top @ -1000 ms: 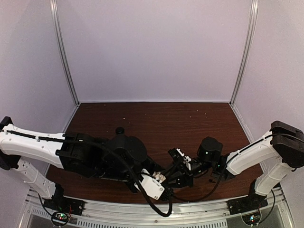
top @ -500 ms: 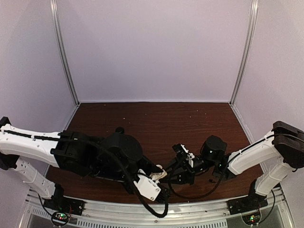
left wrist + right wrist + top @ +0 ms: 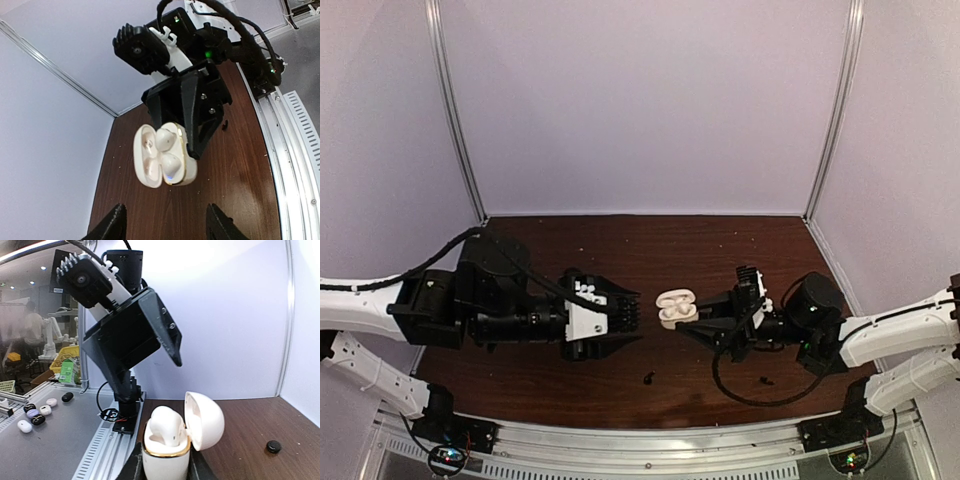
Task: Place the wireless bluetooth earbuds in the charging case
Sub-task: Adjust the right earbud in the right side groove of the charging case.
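My right gripper [image 3: 690, 322] is shut on the base of a white charging case [image 3: 673, 308] and holds it upright above the table's middle, lid open. In the right wrist view the case [image 3: 166, 462] sits between my fingers with a glossy white earbud [image 3: 165, 427] in it. The left wrist view shows the case [image 3: 187, 170] with two white earbuds [image 3: 166, 140] seated side by side. My left gripper [image 3: 632, 326] is open and empty, a short gap left of the case; its fingertips [image 3: 114, 226] frame the bottom of its view. Two small black earbuds [image 3: 649, 378] lie on the table nearer the front.
The second black bud [image 3: 765, 380] lies below the right arm; one black bud [image 3: 273, 446] shows right of the case in the right wrist view. Pale walls close the back and sides. An aluminium rail [image 3: 640, 445] runs along the front edge.
Both grippers were close together low near the front edge. The left arm has risen, now empty. The right gripper has carried the open case up toward the table's middle.
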`<move>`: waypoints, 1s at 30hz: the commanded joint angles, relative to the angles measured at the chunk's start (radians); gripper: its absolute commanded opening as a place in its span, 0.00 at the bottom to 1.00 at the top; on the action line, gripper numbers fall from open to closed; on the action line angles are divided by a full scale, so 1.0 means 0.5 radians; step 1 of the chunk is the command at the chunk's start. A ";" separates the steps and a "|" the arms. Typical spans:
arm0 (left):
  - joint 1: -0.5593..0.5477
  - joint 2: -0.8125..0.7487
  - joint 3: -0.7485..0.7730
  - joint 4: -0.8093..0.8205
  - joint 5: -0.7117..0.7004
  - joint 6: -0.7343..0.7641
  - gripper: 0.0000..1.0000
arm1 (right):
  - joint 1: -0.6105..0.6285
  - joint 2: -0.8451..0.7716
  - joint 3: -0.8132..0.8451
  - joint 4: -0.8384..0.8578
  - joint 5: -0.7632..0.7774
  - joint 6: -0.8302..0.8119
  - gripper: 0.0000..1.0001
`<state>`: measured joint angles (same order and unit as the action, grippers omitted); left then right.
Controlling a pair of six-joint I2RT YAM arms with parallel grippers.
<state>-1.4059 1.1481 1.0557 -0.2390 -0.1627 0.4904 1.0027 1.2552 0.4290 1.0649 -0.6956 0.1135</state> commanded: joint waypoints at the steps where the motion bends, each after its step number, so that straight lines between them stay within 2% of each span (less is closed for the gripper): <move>1: 0.004 0.043 -0.033 0.382 0.109 -0.144 0.55 | -0.010 -0.157 -0.024 -0.203 0.353 -0.281 0.00; 5: 0.002 0.150 0.043 0.454 0.166 -0.153 0.50 | -0.004 -0.194 0.000 -0.331 0.412 -0.367 0.00; 11: 0.005 0.229 0.072 0.545 0.154 -0.146 0.44 | 0.011 -0.204 -0.010 -0.344 0.433 -0.392 0.00; 24: 0.090 0.389 0.144 0.524 0.270 -0.088 0.47 | 0.033 -0.183 0.000 -0.371 0.352 -0.387 0.00; 30: 0.109 0.467 0.173 0.418 0.344 -0.061 0.47 | 0.035 -0.207 0.001 -0.366 0.356 -0.358 0.00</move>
<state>-1.3602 1.3628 1.1007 -0.0254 -0.0357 0.4412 1.0149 1.1690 0.4255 0.8665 -0.5098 -0.0788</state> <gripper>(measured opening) 0.474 0.230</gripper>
